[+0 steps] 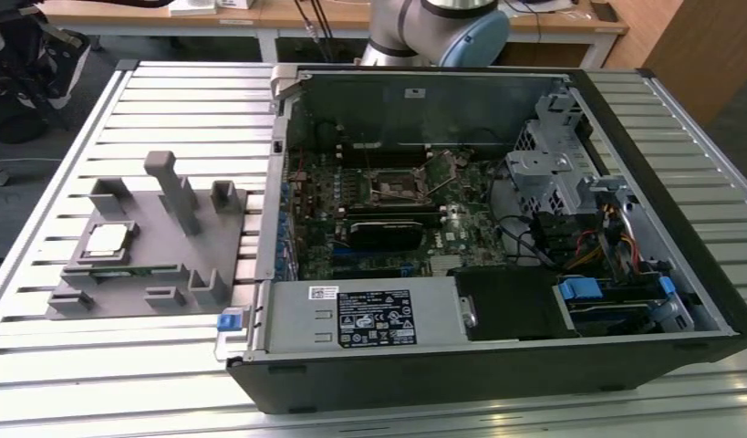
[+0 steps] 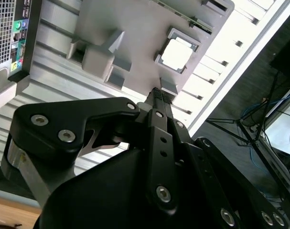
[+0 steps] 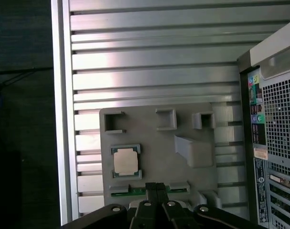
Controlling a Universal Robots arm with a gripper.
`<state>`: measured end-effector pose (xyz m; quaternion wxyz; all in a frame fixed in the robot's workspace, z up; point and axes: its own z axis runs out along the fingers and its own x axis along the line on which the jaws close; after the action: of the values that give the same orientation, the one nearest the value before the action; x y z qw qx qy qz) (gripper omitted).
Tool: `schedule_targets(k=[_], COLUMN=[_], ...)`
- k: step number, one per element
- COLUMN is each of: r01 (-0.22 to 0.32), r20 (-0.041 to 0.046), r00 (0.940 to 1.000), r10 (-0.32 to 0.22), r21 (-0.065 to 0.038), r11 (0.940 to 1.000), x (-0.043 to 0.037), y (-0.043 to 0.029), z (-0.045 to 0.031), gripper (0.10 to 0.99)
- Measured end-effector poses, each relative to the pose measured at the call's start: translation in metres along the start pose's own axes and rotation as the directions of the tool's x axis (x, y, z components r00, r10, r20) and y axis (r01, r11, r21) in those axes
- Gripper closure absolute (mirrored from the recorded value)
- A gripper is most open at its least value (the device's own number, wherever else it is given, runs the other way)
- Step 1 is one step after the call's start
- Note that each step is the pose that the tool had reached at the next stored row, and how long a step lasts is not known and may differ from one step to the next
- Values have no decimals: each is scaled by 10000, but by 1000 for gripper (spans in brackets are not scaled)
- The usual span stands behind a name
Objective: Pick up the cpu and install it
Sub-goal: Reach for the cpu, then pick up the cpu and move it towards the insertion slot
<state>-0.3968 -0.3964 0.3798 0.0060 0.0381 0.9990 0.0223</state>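
Stretching under everything is a table [image 1: 166, 100] made of long silver metal slats with thin dark gaps between them. A big black computer box [image 1: 495, 374] lies on its side just beside the gray tray [image 1: 142, 251], on the exterior view's right of it. The box is open, and inside it sits a green board [image 1: 440, 228] with many small parts, wires and a shiny metal cage. The round gray and pale blue foot of the robot arm [image 1: 434, 27] stands well apart from the tray, past the far side of the box.

The tray is flat, dull gray plastic, with tall posts, small blocks and square pockets on top.

The gripper [image 3: 155, 186] is black, with smooth flat arms held by round silver screws. In both wrist views its two thin fingers are pressed together with nothing between them. It hangs over one edge of the tray, near the cpu [image 3: 125, 161] but not touching it.

The cpu lies flat in a square pocket of the tray. It is a small square with a shiny silver top and a thin dark frame around it. A long, thin green memory stick [image 3: 130, 192] rests in a slot of the tray just beside the cpu.
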Motion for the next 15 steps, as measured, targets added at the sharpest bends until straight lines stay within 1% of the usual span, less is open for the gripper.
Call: schedule_targets(k=[5,10,13,15], r01=[1,0,1,-2], r20=[1,2,-13,-48], r00=[10000,10000,10000,10000], r10=[-1,0,-1,2], r21=[-1,-1,-1,3], r11=[10000,10000,10000,10000], x=[105,188,207,208], y=[-9,-15,-17,-17], z=[6,12,20,25], gripper=[980,980,980,980])
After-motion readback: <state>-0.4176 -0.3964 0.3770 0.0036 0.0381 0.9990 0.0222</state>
